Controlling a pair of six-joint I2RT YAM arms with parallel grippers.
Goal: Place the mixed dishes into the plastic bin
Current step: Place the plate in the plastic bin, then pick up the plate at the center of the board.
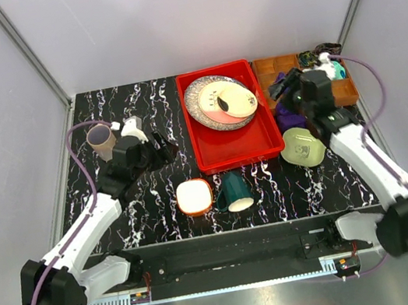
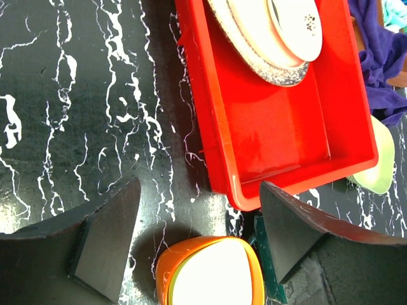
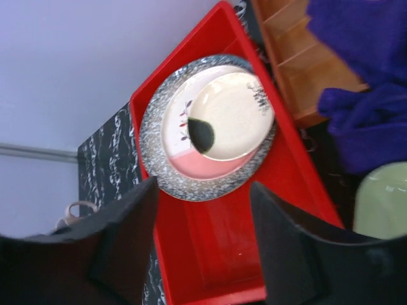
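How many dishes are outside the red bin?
4: orange-white bowl and dark green mug just in front of the bin, light green bowl right of it, mauve cup at far left. The purple cloth may hide more.

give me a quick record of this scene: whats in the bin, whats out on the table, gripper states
bin: red plastic bin, mid table
in bin: speckled grey plate, pink-cream plate, pale yellow plate, stacked
on table: orange-white bowl, dark green mug, light green bowl, mauve cup
left gripper: open, empty, left of the bin
right gripper: open, empty, right of the bin by the brown tray
other: purple cloth at the tray
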